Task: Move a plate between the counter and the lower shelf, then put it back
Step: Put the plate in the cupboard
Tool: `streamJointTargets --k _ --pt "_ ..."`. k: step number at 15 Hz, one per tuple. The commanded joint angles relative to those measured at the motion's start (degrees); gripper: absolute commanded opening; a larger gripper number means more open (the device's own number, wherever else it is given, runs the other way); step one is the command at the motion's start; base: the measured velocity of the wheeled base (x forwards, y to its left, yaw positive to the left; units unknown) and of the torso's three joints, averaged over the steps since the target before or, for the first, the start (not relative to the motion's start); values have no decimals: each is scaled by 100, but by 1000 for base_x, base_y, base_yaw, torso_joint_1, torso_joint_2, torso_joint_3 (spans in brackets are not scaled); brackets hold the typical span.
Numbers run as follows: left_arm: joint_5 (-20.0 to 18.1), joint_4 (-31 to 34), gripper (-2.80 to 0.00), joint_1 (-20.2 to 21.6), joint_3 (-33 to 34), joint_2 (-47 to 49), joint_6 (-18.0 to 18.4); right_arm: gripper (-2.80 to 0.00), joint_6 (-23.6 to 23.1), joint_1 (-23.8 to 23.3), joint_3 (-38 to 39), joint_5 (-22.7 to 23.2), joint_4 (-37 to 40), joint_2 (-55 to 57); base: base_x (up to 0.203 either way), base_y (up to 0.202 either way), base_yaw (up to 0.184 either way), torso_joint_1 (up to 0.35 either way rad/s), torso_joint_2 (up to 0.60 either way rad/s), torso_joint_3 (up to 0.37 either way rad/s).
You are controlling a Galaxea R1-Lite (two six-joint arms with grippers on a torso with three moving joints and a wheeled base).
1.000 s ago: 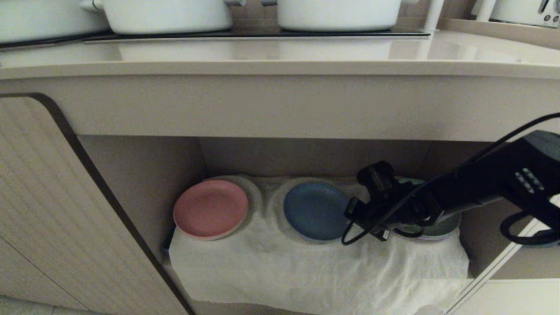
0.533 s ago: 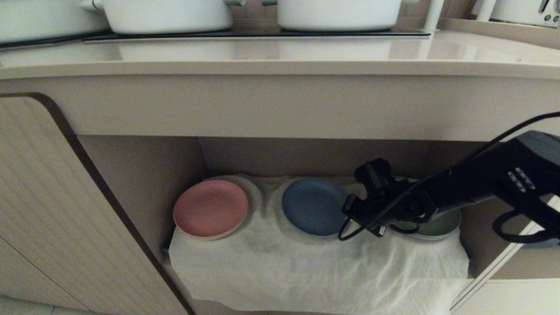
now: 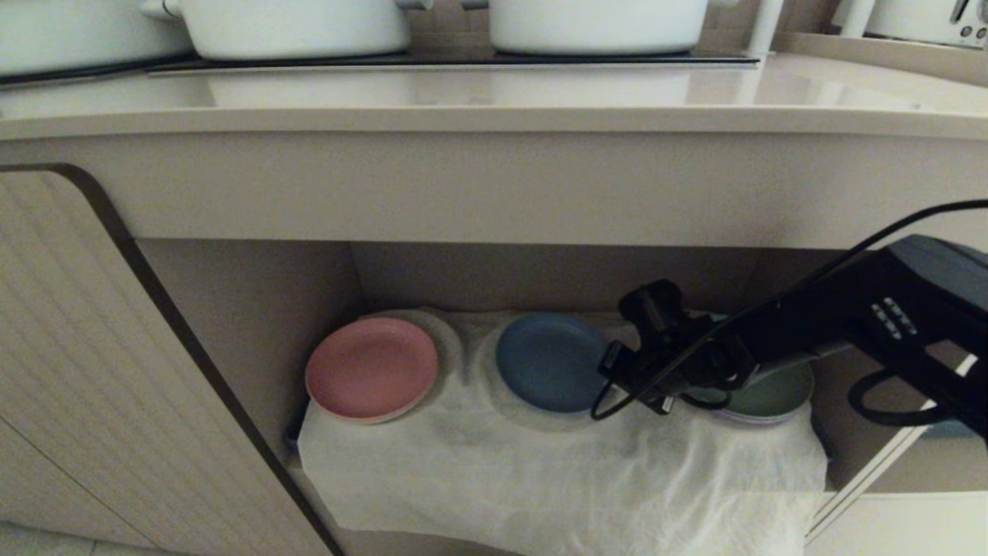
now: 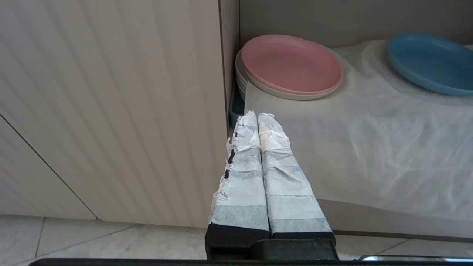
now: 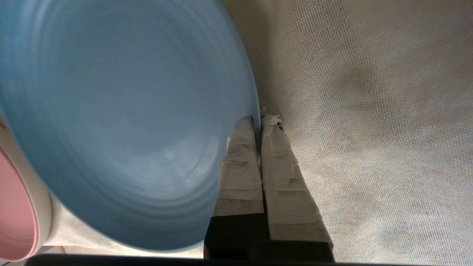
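1. The light-blue plate sits on the white cloth liner of the lower shelf, in the middle of three. The pink plate is at its 9 o'clock and the green plate at its 3 o'clock, partly behind the right arm.

2. The right pincer is clamped thin on the blue plate's rim at the 3 o'clock edge, one taped finger over the rim and the other beneath it against the cloth. The left pincer is parked low in front of the cabinet door with its fingers pressed together, holding nothing.

3. Risk: the grip takes only a sliver of rim at one side, so I judge the plate could droop or pivot out once its weight hangs from that edge.

4. Risk: the under finger seems to lie on the liner, so a lift might drag the cloth along and disturb the other two plates.

5. Risk: the counter has a thick front overhanging the recess. Raising the plate before it is drawn clear could knock it against the underside.

6. Against the earlier head views, the blue plate has shifted a little toward 10 o'clock, deeper into the shelf, and the right arm has moved with it. The pink plate has not moved.
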Motion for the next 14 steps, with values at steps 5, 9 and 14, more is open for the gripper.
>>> streamJointTargets --k 5,9,14 --pt "1 0 -280 0 0 -2 0 -280 18 -16 -25 8 152 49 0 0 0 0 0 0" --pt "1 0 -280 0 0 -2 0 -280 18 -16 -198 8 365 126 0 0 0 0 0 0" --pt "1 0 -280 0 0 -2 0 -280 12 -16 -234 -1 317 68 0 0 0 0 0 0"
